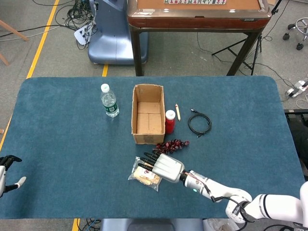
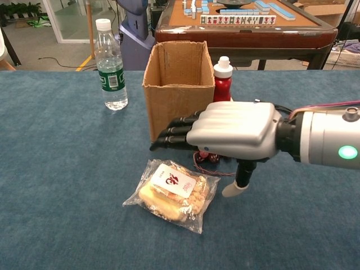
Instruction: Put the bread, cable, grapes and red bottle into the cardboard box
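Hovering over the bread (image 2: pixel 173 194), the right hand (image 1: pixel 162 166) was flat and spread, palm down, and it held nothing. In the chest view its dark fingers (image 2: pixel 171 135) pointed toward the front of the box (image 1: pixel 147 115), and its thumb hung down beside the bag. I could not tell if any part of the hand touched the bag.

The box stood open and had nothing inside it. The bread lay in its clear bag on the table (image 1: pixel 62 144), just in front of the box. The grapes (image 1: pixel 172 144) lay near the box's front right corner, partly hidden behind the hand in the chest view. The red bottle (image 2: pixel 222 82) stood touching or almost touching the right wall of the box. The cable (image 1: pixel 199 123) lay coiled a bit farther right of the box. A water bottle (image 2: pixel 109 64) stood left of the box.

The left hand (image 1: pixel 8 169) was far to the left of the box, at the table's edge. It held nothing, and its fingers looked apart.

The bread looked light and soft, so a hard squeeze could squash it. The plastic bag looked slippery and crinkly. A good place to hold it seemed to be across the middle of the loaf, with the fingers on one long side and the thumb on the other.
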Controlling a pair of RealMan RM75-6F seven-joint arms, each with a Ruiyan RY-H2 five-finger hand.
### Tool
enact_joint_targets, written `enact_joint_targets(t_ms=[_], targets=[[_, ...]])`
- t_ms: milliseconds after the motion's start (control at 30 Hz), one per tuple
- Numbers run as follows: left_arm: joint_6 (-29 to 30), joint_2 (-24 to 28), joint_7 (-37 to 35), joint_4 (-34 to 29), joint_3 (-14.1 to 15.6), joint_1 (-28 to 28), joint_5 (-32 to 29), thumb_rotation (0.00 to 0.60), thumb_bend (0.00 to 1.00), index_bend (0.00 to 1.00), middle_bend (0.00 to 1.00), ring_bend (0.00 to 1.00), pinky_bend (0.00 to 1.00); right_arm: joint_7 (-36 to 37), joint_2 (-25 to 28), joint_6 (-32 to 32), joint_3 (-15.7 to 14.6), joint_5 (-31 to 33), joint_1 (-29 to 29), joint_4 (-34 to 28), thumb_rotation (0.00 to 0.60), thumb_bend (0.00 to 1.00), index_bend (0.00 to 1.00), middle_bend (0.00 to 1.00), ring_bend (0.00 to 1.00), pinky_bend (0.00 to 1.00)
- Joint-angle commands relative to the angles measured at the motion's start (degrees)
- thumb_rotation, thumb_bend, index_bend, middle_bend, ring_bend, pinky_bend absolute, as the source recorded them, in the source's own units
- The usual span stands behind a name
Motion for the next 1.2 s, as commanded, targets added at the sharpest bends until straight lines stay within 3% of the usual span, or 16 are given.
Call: enact_joint_targets(t_ms=[33,500,1000,1200], targets=[[0.00,0.01,-0.04,-0.02,-0.02,0.04,-0.06,0.600,0.15,0.37,0.32,0.27,0.54,-0.21,-0.68,-0.11,-0.38,0.03,0.55,0.65,0.600,0.00,0.00,0.06,0.03,0.19],[-0.25,-0.33,1.40,0.30,-0.31,0.22,-1.31,0.600,0.15,0.37,0.32,0.27,0.54,1.01,-3.38,0.19,-2.25,-2.99,3.74,4.63,0.600,0.00,0.00,0.06,0.03,0.19],[-0.60,-0.18,1.18,0.37,-0.29,0.23,-1.36,0.600,0.15,0.37,0.32,0.27,0.54,-1.80,-5.96,-3.30,-1.43,3.61,6.30,5.90,0.600,0.00,0.00,0.06,0.03,0.19],[-0.65,-0.18,1.15,0.38,-0.29,0.24,-1.35,0.600,0.15,0.37,0.32,0.27,0.54,-3.17,-6.80,-4.22,-0.91,7.22,7.24,6.07,0.600,0.00,0.00,0.11,0.03,0.19]])
